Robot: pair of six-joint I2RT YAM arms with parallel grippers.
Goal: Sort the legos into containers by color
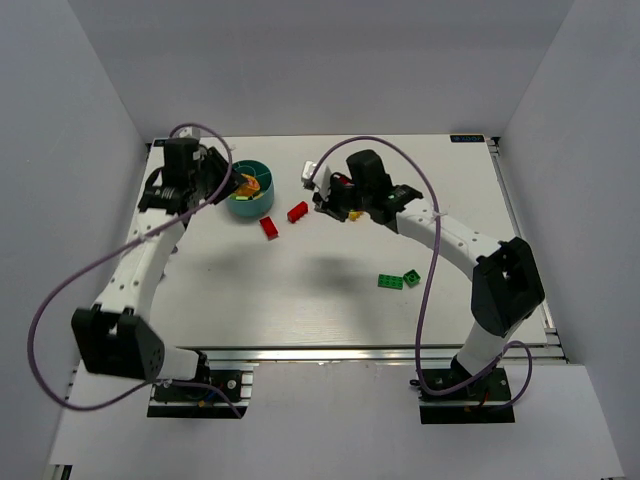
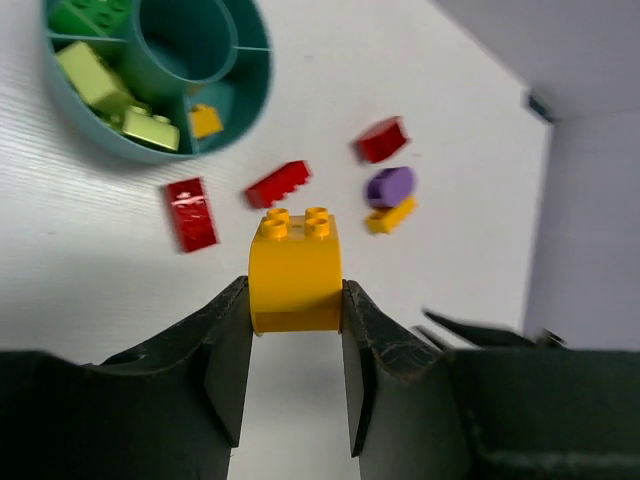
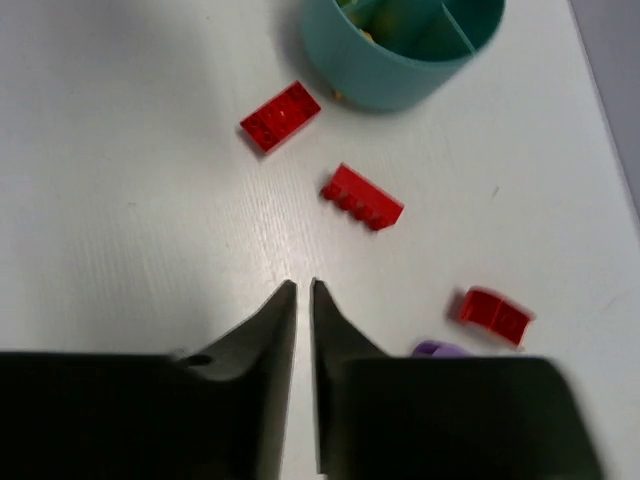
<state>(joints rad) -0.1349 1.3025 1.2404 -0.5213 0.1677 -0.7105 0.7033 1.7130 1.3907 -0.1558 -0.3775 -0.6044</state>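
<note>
Near the teal cup, noted left gripper clamped on an orange brick, right gripper jaws almost together, empty; advised centring over the compartment with the small orange piece, clearing the rim before release

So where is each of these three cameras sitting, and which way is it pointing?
Top external: fixed above and behind the arms, looking down on the table; both whole arms show.
Left wrist: on the left arm, looking past the left pincer, shut on a yellow brick, toward the teal cup.
Right wrist: on the right arm, looking down past the right pincer, nearly closed, empty.
Shared: both wrist views show the cup and the red bricks.
</note>
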